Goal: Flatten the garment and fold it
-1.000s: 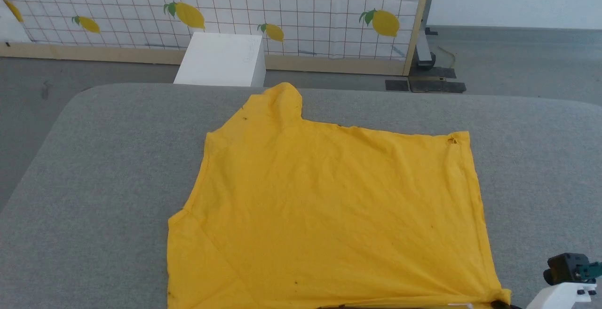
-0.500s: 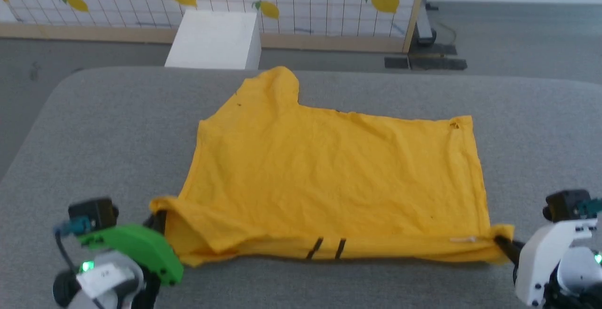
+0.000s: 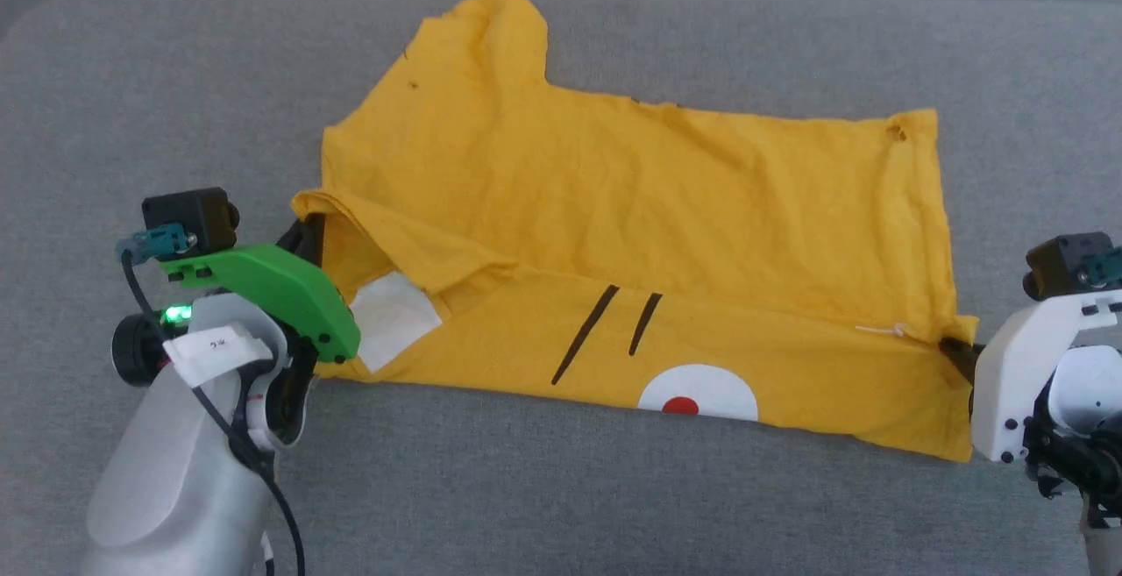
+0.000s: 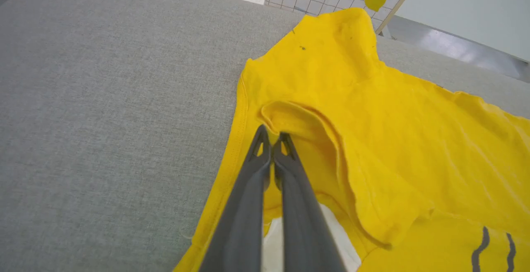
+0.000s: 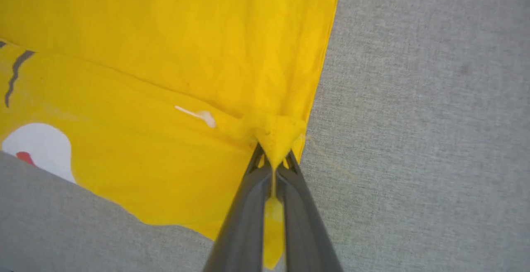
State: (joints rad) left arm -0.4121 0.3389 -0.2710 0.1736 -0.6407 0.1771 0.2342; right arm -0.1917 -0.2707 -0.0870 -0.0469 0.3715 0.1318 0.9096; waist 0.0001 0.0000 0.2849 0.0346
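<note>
- Garment (image 3: 631,208) is lying spread on the grey bench (image 3: 131,76), its long axis running left to right across the robot's front; one short sleeve (image 3: 504,32) is sticking out at the garment's far left corner.
- The garment's near strip is lying turned over, showing the printed face; two black stripe marks (image 3: 605,330), a white oval (image 3: 697,394) with a red spot and a white patch (image 3: 394,322) are showing there.
- The left pincer (image 4: 271,139) is gripping the garment's left end; its fingers are pressing together on a raised lip of cloth that is arching over the tips.
- The right pincer (image 5: 273,160) is clamping the garment's right near corner; yellow cloth is showing in the slit between its fingers and bunching at the tips.
- Both pincers are holding opposite ends of one edge, which is running along the garment's long axis; the flat body of the garment is lying beyond them, away from the robot.
- Neither arm is looking better placed, each owning its own end; the left end, though, is sitting further in over the garment than the right, so the turned edge is slanting.
- The fold is probably calling for both arms carrying the edge forward together, the right making up ground; otherwise the crease is likely going askew.
</note>
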